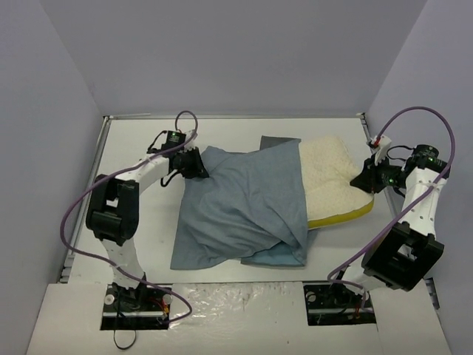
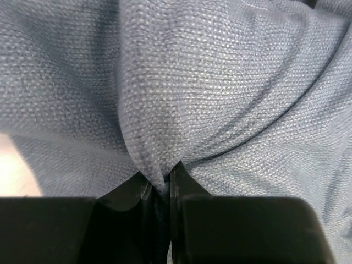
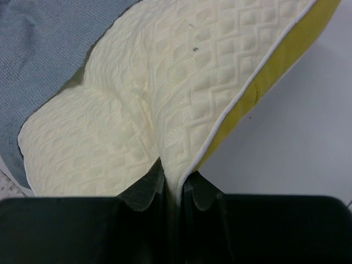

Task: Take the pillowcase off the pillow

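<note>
Limp, light, easily bunched cloth in the pillowcase (image 1: 244, 214), spread mid-table (image 1: 222, 133) over the left part of the pillow (image 1: 332, 177); thick, springy cushion, bare at its right end with the yellow edge showing. Probably best handled by a pinched fold at the sack's far-left corner and by the cushion's exposed edge, pulling apart. Left gripper (image 1: 198, 166) clamped on a ridge of blue-grey cloth, jaws almost together; right gripper (image 1: 367, 180) nipped tight on the pillow's right edge beside the yellow seam
</note>
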You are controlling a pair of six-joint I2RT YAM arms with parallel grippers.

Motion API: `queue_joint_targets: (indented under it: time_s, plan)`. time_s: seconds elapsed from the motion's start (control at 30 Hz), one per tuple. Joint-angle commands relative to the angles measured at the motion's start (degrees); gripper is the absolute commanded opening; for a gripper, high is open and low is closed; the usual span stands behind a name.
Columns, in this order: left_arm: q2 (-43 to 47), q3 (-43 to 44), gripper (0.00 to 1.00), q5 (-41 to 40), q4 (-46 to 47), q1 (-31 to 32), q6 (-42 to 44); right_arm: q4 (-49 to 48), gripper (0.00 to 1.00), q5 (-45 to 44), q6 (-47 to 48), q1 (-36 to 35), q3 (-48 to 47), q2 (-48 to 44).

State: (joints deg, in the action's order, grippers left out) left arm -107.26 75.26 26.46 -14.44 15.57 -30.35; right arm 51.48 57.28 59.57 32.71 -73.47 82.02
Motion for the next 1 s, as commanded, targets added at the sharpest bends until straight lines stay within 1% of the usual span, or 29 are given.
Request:
queue_joint_targets:
  time_s: [0.0,0.07,0.1,0.17,0.23,0.27,0.33,0.4,0.53,0.67,0.7,0.73,0.77,0.8,0.83,0.87,0.9,0.93,0.97]
  plan:
    - [10.9,-1.34,0.02,-8.7,-2.7,-5.98,1.52,-2.96,0.0,-0.24,-2.69,2.79,-0.18,-3.26]
    - [14.17,-3.1,0.02,-8.88,-2.62,-9.85,1.7,-4.45,0.0,0.03,-3.76,5.33,-1.05,-3.44]
    - [17.14,-3.63,0.02,-8.79,-2.7,-12.82,1.78,-4.46,0.0,0.72,-4.02,6.22,-1.49,-3.36]
    - [21.45,-5.2,0.02,-8.44,-2.53,-16.17,1.61,-4.46,0.0,1.17,-4.2,8.32,-2.81,-3.27]
    - [23.84,-6.09,0.02,-7.39,-2.0,-22.57,1.08,-4.37,0.0,1.35,-4.2,9.3,-3.25,-3.18]
    - [26.12,-7.23,0.02,-6.95,-1.56,-24.43,0.38,-4.46,0.0,1.26,-4.11,9.91,-3.17,-3.35]
    - [27.89,-8.03,0.02,-6.33,-0.77,-29.17,-0.23,-4.81,0.0,1.35,-4.11,10.44,-2.91,-3.36]
    - [29.65,-9.17,0.02,-6.16,0.02,-32.43,-0.67,-6.38,0.0,0.74,-4.98,11.06,-2.03,-3.71]
    - [30.01,-10.4,0.02,-5.98,1.86,-34.11,-1.99,-12.1,0.0,-2.16,-8.41,11.67,1.39,-5.55]
    - [29.48,-9.52,0.02,-6.33,1.43,-34.73,-1.91,-17.81,0.0,-6.2,-10.96,11.76,4.55,-7.83]
    - [29.65,-9.78,0.02,-5.11,2.39,-34.65,-2.52,-17.56,0.0,-6.3,-10.79,11.68,4.91,-8.36]
    - [29.39,-10.13,0.05,0.29,5.61,-34.04,-3.04,-17.21,0.11,-6.04,-9.14,11.07,5.27,-9.15]
    - [28.78,-9.27,0.19,3.13,6.0,-31.07,-3.14,-16.08,0.27,-6.73,-6.86,9.67,5.53,-9.5]
    - [26.6,-7.43,0.56,5.25,4.26,-28.61,-0.61,-12.41,0.39,-7.87,-4.31,5.3,5.53,-9.86]
    - [25.62,-5.41,0.73,7.79,-1.85,-25.8,1.76,-10.11,0.57,-9.27,-1.42,3.17,5.62,-10.9]
    - [24.92,-3.65,0.96,8.34,-4.52,-20.03,3.61,-8.35,0.65,-9.55,4.01,1.41,5.71,-11.7]
    - [24.74,-2.33,0.94,8.17,-6.46,-17.44,6.15,-5.28,0.71,-9.46,7.28,0.0,5.71,-12.58]
    - [26.3,-2.84,0.94,7.21,-7.7,-15.24,6.7,-4.21,0.79,-9.29,10.1,-1.84,5.62,-14.76]
    - [27.97,-3.8,0.94,3.9,-7.45,-12.7,6.97,-2.81,0.84,-8.77,17.43,-2.56,5.27,-15.74]
